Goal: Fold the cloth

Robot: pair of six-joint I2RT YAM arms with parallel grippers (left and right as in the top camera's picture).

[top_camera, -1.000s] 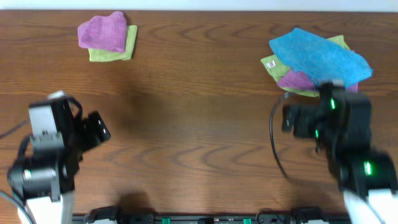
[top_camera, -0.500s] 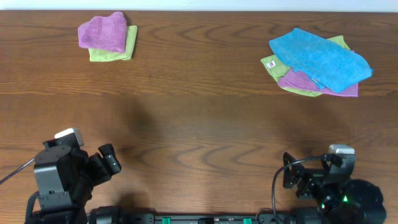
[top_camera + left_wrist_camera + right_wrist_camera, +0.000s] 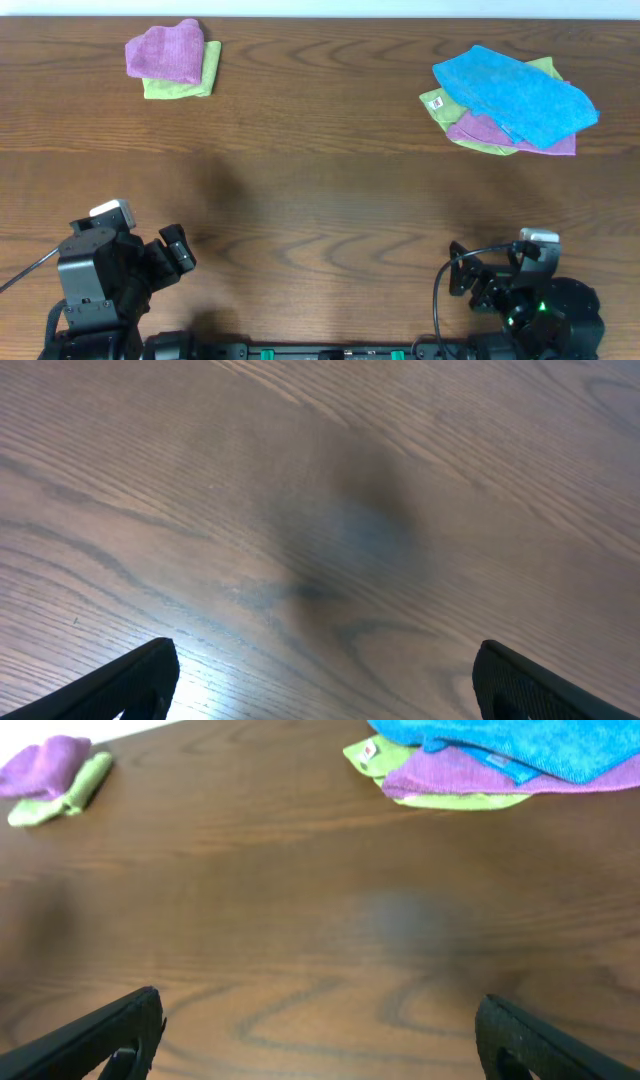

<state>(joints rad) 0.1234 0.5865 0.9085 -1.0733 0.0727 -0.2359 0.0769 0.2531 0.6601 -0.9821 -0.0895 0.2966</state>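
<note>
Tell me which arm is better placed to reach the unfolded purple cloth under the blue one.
Right, most likely. The purple cloth lies in the far-right pile under the blue cloth, on that arm's side and in its wrist view. The right fingers and left fingers are both open and empty.

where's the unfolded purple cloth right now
Overhead view: the purple cloth is at the far right of the table, in the pile, under the blue cloth and over a light green cloth, only its near edge showing.
</note>
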